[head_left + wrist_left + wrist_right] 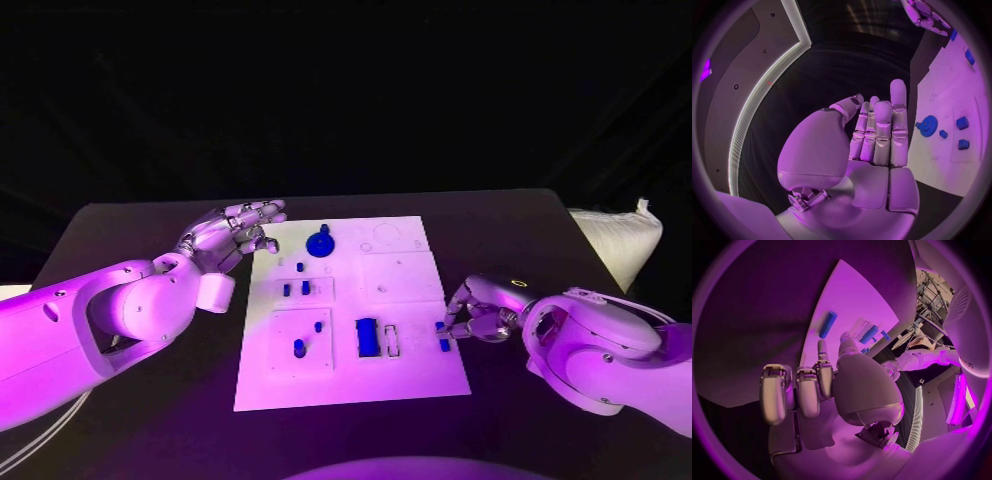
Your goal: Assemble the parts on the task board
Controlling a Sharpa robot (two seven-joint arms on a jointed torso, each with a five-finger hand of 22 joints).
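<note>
Head view: the white board (353, 315) lies mid-worktop (144, 215), carrying small blue parts: a gear (320, 242) at its far end, a long block (368, 336) near. The left hand (231, 235) hovers at the board's far left edge, fingers loosely curled, holding nothing. The right hand (476, 312) sits at the near right edge, fingers reaching for a small blue peg (443, 335).

Left wrist view: fingers (882, 130) upright, pressed together, empty; gear (927, 125) on the board beyond.

Right wrist view: fingers (798, 392) curled; a blue cylinder (828, 324) lies on the board.
</note>
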